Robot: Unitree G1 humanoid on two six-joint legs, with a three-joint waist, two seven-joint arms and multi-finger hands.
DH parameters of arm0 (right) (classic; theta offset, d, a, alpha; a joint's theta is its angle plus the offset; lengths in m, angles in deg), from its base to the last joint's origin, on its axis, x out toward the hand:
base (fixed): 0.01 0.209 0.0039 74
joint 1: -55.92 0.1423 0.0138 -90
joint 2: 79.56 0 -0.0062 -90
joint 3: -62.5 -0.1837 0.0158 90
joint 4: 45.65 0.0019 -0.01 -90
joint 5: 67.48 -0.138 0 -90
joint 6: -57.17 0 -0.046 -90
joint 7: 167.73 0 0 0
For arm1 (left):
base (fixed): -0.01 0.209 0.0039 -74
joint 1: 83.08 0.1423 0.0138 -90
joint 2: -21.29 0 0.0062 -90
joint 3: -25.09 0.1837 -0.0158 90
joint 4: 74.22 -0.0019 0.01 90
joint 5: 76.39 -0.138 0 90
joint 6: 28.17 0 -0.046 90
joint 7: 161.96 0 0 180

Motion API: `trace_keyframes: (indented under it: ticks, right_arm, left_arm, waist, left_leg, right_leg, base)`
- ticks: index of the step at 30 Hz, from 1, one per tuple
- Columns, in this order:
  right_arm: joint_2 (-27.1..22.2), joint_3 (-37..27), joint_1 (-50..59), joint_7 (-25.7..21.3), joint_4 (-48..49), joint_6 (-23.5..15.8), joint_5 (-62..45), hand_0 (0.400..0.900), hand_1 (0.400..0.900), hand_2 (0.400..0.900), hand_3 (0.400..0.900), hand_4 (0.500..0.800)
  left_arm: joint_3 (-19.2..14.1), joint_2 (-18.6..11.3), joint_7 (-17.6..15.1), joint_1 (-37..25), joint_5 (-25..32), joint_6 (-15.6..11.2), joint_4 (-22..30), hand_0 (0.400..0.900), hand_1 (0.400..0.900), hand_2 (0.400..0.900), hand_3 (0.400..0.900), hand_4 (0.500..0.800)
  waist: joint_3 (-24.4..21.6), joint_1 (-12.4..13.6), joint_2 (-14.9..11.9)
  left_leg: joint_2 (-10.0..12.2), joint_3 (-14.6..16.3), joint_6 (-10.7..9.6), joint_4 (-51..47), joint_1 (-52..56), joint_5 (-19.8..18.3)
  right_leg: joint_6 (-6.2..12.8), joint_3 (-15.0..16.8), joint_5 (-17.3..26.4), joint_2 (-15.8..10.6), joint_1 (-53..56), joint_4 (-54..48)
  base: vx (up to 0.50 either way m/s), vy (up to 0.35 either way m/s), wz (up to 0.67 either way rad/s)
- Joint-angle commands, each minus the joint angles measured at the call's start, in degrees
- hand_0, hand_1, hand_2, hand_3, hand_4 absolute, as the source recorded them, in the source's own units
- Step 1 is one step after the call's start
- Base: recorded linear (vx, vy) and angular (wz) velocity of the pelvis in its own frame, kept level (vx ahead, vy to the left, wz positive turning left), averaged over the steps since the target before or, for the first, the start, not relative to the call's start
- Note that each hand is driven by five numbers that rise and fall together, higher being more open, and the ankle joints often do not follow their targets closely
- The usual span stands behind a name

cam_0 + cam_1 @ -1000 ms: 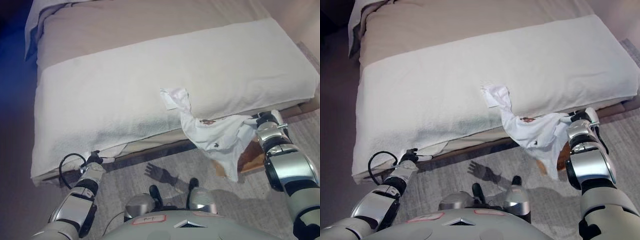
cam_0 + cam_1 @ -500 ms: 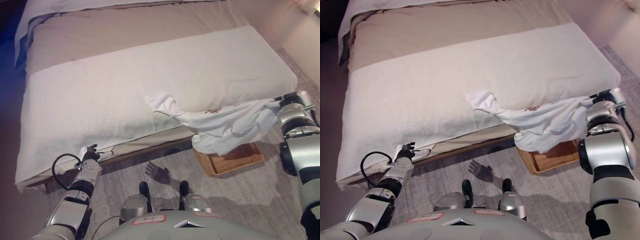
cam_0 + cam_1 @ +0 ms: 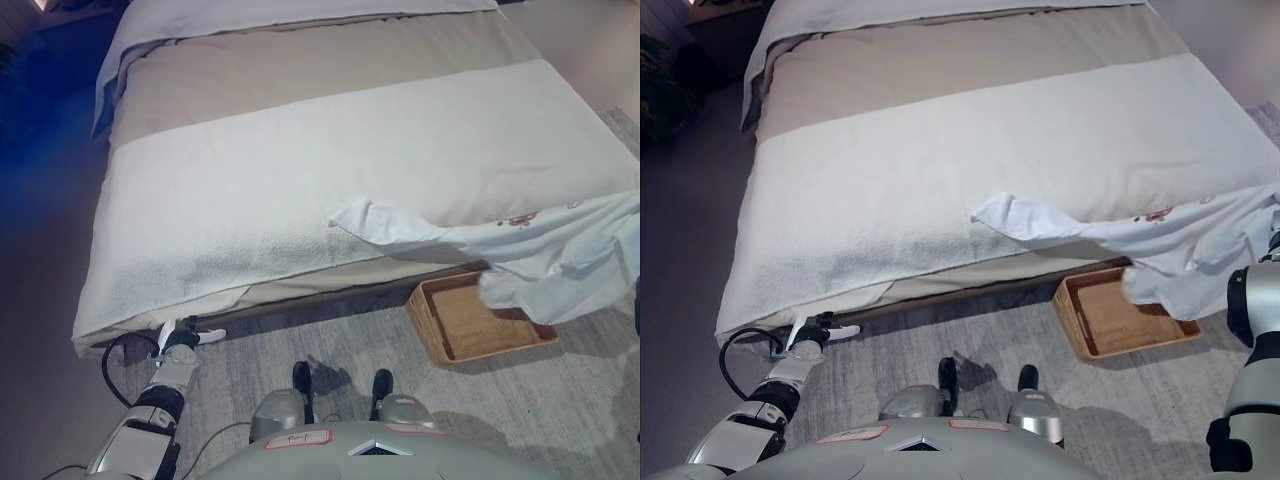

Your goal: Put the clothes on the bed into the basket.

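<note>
Bed (image 3: 330,170) w/ white garment (image 3: 1160,245) stretched off its near edge, far end hanging over the basket (image 3: 1120,318) on the floor beside the bed. Right hand's grip can't be told; left hand (image 3: 818,328) relaxed, empty, by bed's near-left corner. Best: clear trailing end off bed, lower into basket.

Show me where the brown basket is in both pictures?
Left eye view: the basket sits on the floor at lower right, just below the edge of the bed, its far right corner under the hanging white garment.
Right eye view: the basket is again at lower right on the floor, partly covered by the white garment.
Shared landmark: the small reddish print on the garment, just above the basket.
</note>
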Motion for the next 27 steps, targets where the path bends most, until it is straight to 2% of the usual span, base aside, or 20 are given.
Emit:
trace_keyframes:
  ticks: [1,2,6,14,19,23,27]
  right_arm:
    - [-6.4,8.8,11.9,-2.7,0.0,-1.7,3.5,0.467,0.467,0.467,0.467,0.540]
    - [-6.2,8.9,11.0,-1.1,-0.3,-1.9,3.5,0.900,0.900,0.900,0.900,0.800]
    - [-5.5,8.8,10.9,0.4,-0.9,-1.5,2.8,0.900,0.900,0.900,0.900,0.800]
    - [0.8,7.0,6.6,2.8,0.2,-2.0,2.0,0.900,0.900,0.900,0.900,0.800]
    - [9.7,1.1,-5.0,1.3,5.4,-3.7,-2.6,0.900,0.900,0.900,0.900,0.800]
    - [18.8,-5.4,-20.7,-0.7,8.7,-5.7,-7.5,0.900,0.900,0.900,0.900,0.800]
    - [24.0,-9.4,-32.1,-0.5,8.6,-6.7,-9.4,0.900,0.900,0.900,0.900,0.800]
  left_arm:
    - [1.7,-3.7,-1.1,-3.4,-1.4,-2.0,2.3,0.900,0.900,0.900,0.900,0.800]
    - [1.7,-3.7,-0.9,-3.8,-1.2,-1.9,1.9,0.900,0.900,0.900,0.900,0.800]
    - [1.9,-3.3,-0.4,-4.6,-0.8,-2.0,0.4,0.900,0.900,0.900,0.900,0.800]
    - [2.0,-2.5,0.4,-5.7,-0.8,-1.9,-2.5,0.900,0.900,0.900,0.900,0.800]
    - [1.3,-1.0,-1.1,-9.2,0.2,-1.6,-6.0,0.900,0.900,0.900,0.900,0.800]
    - [1.7,1.6,-2.1,-12.0,0.0,-1.2,-9.1,0.900,0.900,0.900,0.900,0.800]
    - [1.9,2.8,-1.9,-11.8,-1.2,-1.2,-9.5,0.900,0.900,0.900,0.900,0.800]
  waist:
    - [-2.0,0.9,-1.2]
    - [-1.9,0.9,-1.1]
    - [-1.9,0.7,-0.9]
    - [-1.9,0.2,-0.1]
    - [-2.2,-2.0,0.0]
    - [-2.8,-3.8,-0.2]
    - [-3.4,-5.1,-0.6]
  left_leg:
    - [1.3,-0.1,-3.9,-0.3,1.4,-2.8]
    - [1.4,-0.4,-4.0,-0.3,1.2,-2.7]
    - [1.5,-0.5,-4.1,-0.3,1.2,-2.6]
    - [1.5,-0.3,-4.0,-0.3,2.1,-3.1]
    - [1.5,0.7,-3.5,-0.3,3.0,-4.0]
    - [1.5,1.4,-3.0,-0.3,4.1,-4.8]
    - [1.4,1.6,-2.4,-0.3,5.1,-5.5]
  right_leg:
    - [0.10,0.2,-5.2,2.5,1.7,0.4]
    - [-0.01,0.1,-5.3,2.5,1.5,0.4]
    - [-0.16,0.0,-5.5,2.7,1.5,0.4]
    - [-0.39,0.5,-5.6,2.6,2.2,0.4]
    - [-0.59,1.6,-5.5,2.5,2.6,0.4]
    - [-0.76,2.5,-5.4,2.5,3.1,0.4]
    - [-0.94,3.1,-5.5,2.6,3.7,0.4]
  base:
    - [0.02,-0.049,0.11]
    - [0.02,-0.052,0.11]
    - [0.02,-0.027,0.00]
    - [0.01,-0.001,-0.08]
    - [-0.02,0.039,-0.19]
    - [-0.03,0.040,-0.15]
    - [-0.03,0.043,-0.12]
